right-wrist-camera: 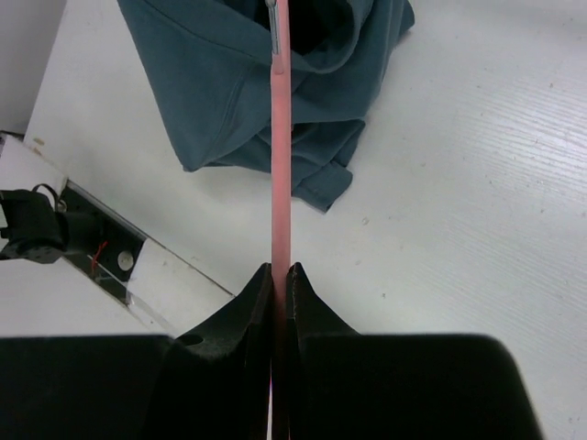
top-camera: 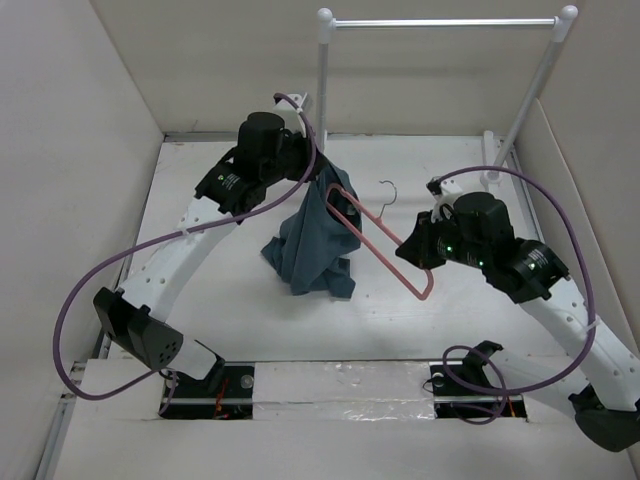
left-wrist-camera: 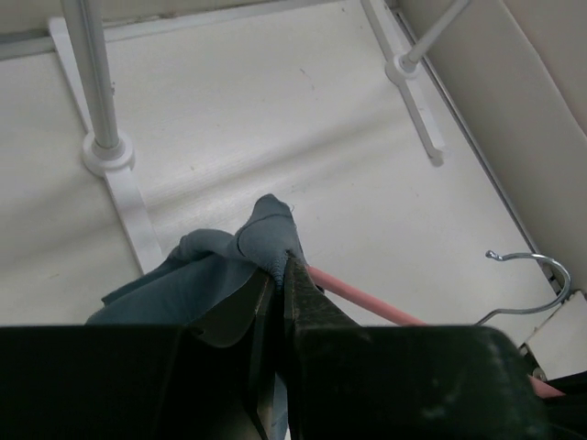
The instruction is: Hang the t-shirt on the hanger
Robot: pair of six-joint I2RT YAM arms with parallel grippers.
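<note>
The left end effector (left-wrist-camera: pixel 280 268) pinches a fold of the t-shirt (left-wrist-camera: pixel 264 229) — the hanger (left-wrist-camera: pixel 363 295) runs just beside it.

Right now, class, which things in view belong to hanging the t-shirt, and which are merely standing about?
Belong to the job: the t-shirt, pinched by the left gripper; the hanger, clamped in the right gripper.

Standing about: the white clothes rack; the purple cables.

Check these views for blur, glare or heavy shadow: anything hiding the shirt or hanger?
Top external: even light, sharp, soft shadow under the t-shirt; hanger crisp. Left wrist: left gripper dark and soft up close, clothes rack sharp. Right wrist: hanger blurs near right gripper, no glare.
</note>
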